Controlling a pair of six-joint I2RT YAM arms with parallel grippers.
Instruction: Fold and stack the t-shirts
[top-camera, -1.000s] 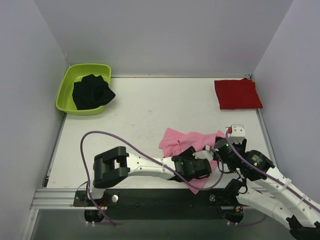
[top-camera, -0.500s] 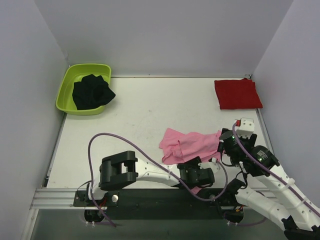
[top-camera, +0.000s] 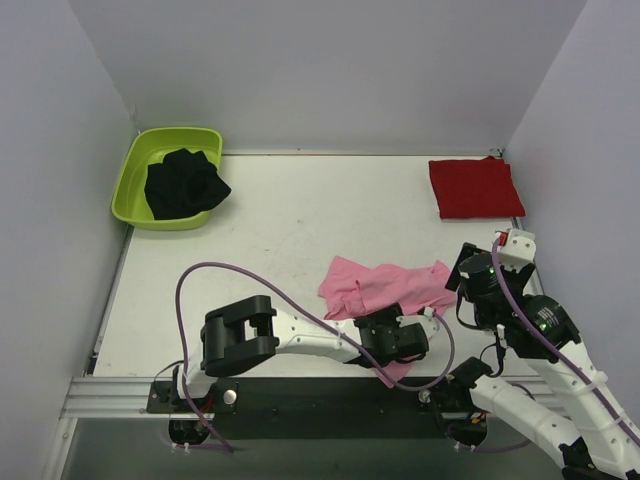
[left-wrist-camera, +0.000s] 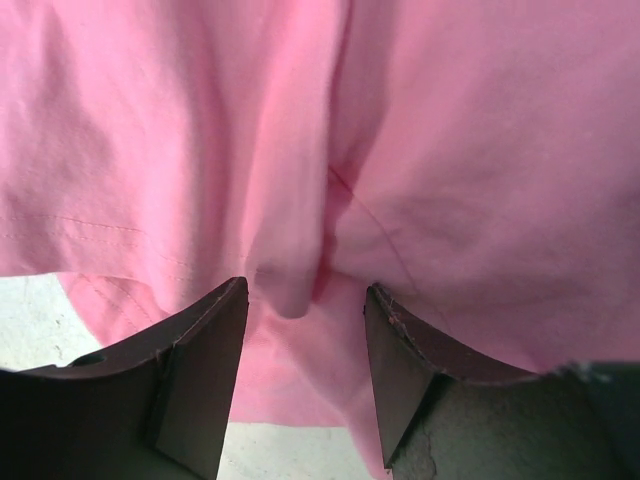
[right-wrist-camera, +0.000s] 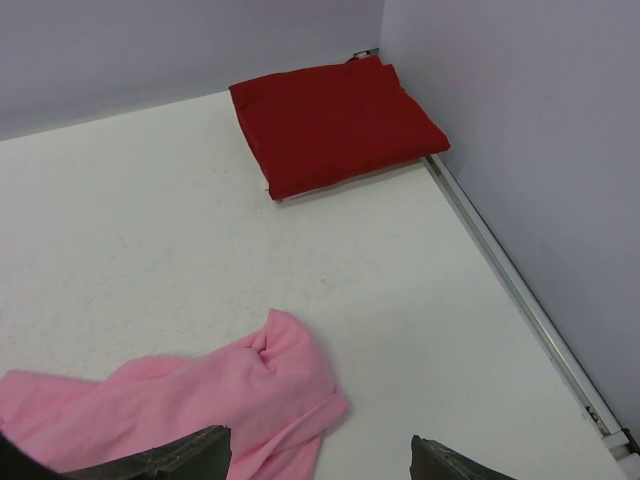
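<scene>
The right gripper (right-wrist-camera: 320, 452) has just come up and swung out to the right, away from the crumpled light pink cotton t-shirt (top-camera: 385, 285) whose right-hand edge it was down at a second ago. Its jaws now stand wide apart with nothing between them, and its wrist camera looks over the bare white table (top-camera: 280, 220) toward the far right corner. The pink shirt's right end has spread a little further out on the table. It lies bunched and unfolded near the front edge, right of centre. The left gripper (left-wrist-camera: 305, 295) has stayed low over the near edge of that shirt. Its jaws are parted with a soft ridge of pink cloth rising between them, but they have not closed on it, so I would call it open and only straddling the fabric. The deep red t-shirt (top-camera: 475, 187) already sits folded into a neat square at the far right corner, well apart from the pink one. The lime green plastic tub (top-camera: 168, 178) at the far left holds a heap of black cloth (top-camera: 185, 183). To my eye the right arm's retreat means the pink shirt is being let go and re-gripped, not folded yet. It needs flattening before any fold, and stacking it on the red one is some way off.
</scene>
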